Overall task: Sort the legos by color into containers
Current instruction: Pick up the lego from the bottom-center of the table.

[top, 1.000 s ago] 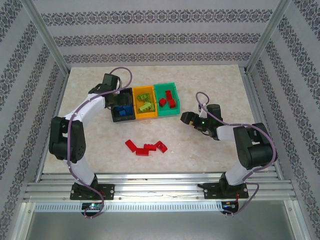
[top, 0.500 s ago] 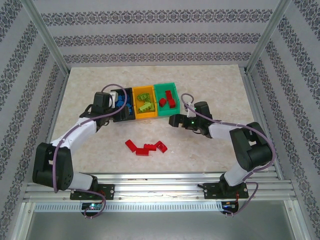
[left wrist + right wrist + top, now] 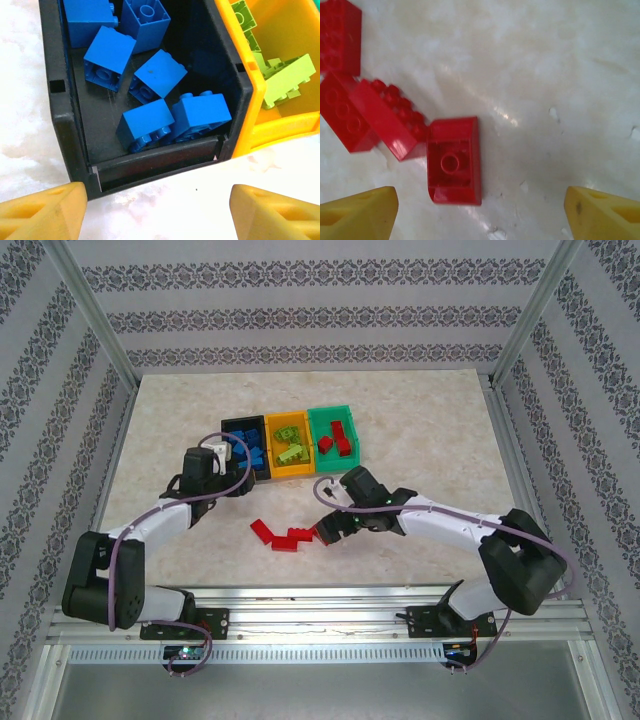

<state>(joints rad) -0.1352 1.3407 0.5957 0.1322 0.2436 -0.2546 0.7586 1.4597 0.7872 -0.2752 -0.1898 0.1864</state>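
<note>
Jaws apart on both, nothing held: left gripper (image 3: pixel 159 217) hangs just off the black bin's (image 3: pixel 65 115) near wall, about 7 o'clock of it in top view. Right gripper (image 3: pixel 480 220) hangs over an upturned red brick (image 3: pixel 455 160) at the 3 o'clock end of the loose red cluster (image 3: pixel 285 534) on the table (image 3: pixel 420 420), 6 o'clock of the bins and apart from them. Blue bricks (image 3: pixel 147 122) sit in black bin, lime bricks (image 3: pixel 282 82) in orange bin (image 3: pixel 292 472), a few reds (image 3: pixel 340 443) in green bin (image 3: pixel 338 466).
</note>
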